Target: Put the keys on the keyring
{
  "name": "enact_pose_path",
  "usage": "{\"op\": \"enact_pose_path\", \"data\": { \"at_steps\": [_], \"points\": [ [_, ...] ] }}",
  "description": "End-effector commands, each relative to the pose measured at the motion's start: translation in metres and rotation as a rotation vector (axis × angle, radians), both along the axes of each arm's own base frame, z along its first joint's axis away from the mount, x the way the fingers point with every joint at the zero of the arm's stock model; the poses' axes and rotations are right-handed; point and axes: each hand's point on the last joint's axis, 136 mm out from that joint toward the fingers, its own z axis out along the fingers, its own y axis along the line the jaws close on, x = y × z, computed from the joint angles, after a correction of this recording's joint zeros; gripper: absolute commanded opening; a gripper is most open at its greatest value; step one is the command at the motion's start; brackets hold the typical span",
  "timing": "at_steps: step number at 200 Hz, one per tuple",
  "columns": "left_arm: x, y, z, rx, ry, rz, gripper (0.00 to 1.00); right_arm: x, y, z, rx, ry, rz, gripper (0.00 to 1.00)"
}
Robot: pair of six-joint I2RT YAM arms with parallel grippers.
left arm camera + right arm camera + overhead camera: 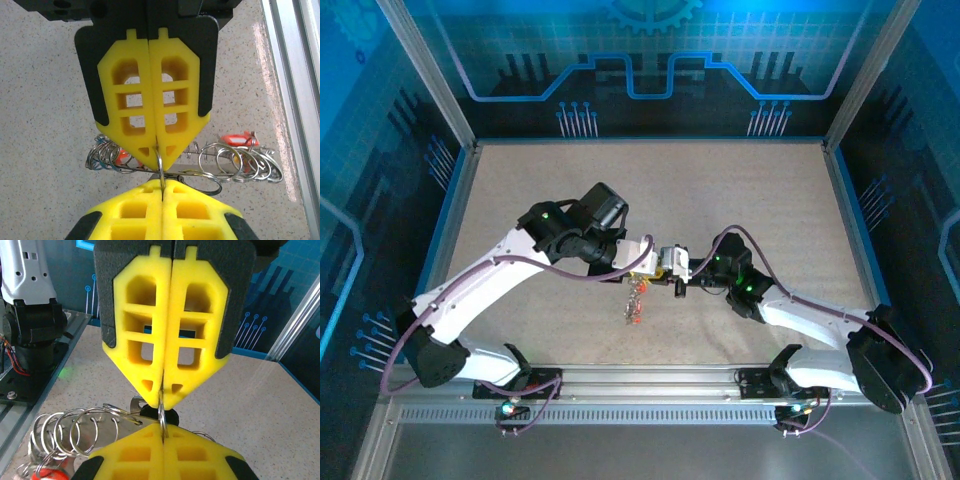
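- The left tool (158, 152) is pressing its yellow fingers together on the thin wire of the keyring (160, 167), holding it up off the bench (45, 100).
- The right tool (162, 399) is facing it tip to tip and pinching the same wire, with no gap showing between its fingers.
- The two grips are sitting just beside each other on the ring. This is probably so that one is steadying the wire while the other is working the coil apart for a key.
- Holding the ring in the air is letting its load hang free of the pinch points.
- The keyring is acting as the only holder here. It is carrying a row of small split rings (240, 160) and red tags (235, 140), and I cannot pick out single keys among them.
- From above, the bunch (635, 300) is dangling below where the tools are meeting, over the middle of the bench.
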Motion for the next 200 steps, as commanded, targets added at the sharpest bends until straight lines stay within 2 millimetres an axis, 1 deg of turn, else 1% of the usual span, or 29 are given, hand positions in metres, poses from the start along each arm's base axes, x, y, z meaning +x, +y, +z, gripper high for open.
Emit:
{"op": "enact_pose_path", "data": {
  "at_steps": [1, 3, 8, 12, 16, 51, 66, 90, 121, 158, 168, 200],
  "points": [
    [0.001, -0.006, 0.015, -0.109, -0.029, 0.018, 0.12, -0.005, 0.006, 0.036, 0.093, -0.09, 0.041, 0.0],
    [0.001, -0.005, 0.015, -0.115, -0.033, 0.024, 0.16, -0.005, 0.006, 0.037, 0.095, -0.092, 0.039, 0.0],
    [0.003, -0.004, 0.017, -0.132, -0.044, 0.035, 0.23, -0.005, 0.005, 0.038, 0.105, -0.097, 0.04, 0.0],
    [0.004, -0.003, 0.018, -0.146, -0.054, 0.043, 0.26, -0.006, 0.005, 0.04, 0.113, -0.1, 0.04, 0.0],
    [0.005, -0.002, 0.021, -0.165, -0.062, 0.05, 0.27, -0.006, 0.004, 0.041, 0.12, -0.1, 0.041, 0.0],
    [0.004, 0.006, 0.038, -0.341, -0.067, 0.102, 0.26, -0.006, -0.001, 0.056, 0.194, -0.106, 0.028, 0.0],
    [0.002, 0.006, 0.043, -0.398, -0.062, 0.11, 0.26, -0.01, -0.002, 0.062, 0.221, -0.116, 0.042, 0.0],
    [-0.001, 0.003, 0.052, -0.472, -0.05, 0.109, 0.25, -0.01, -0.002, 0.063, 0.229, -0.115, 0.048, 0.0],
    [-0.003, 0.004, 0.056, -0.493, -0.05, 0.107, 0.26, -0.009, 0.0, 0.061, 0.237, -0.109, 0.047, 0.0],
    [0.0, 0.006, 0.061, -0.512, -0.086, 0.11, 0.28, -0.011, 0.0, 0.061, 0.238, -0.117, 0.051, 0.0],
    [-0.001, 0.005, 0.061, -0.514, -0.078, 0.107, 0.28, -0.012, 0.001, 0.059, 0.233, -0.116, 0.058, 0.0],
    [-0.002, 0.002, 0.058, -0.508, -0.045, 0.089, 0.27, -0.011, 0.0, 0.062, 0.234, -0.122, 0.047, 0.0]
  ]
}}
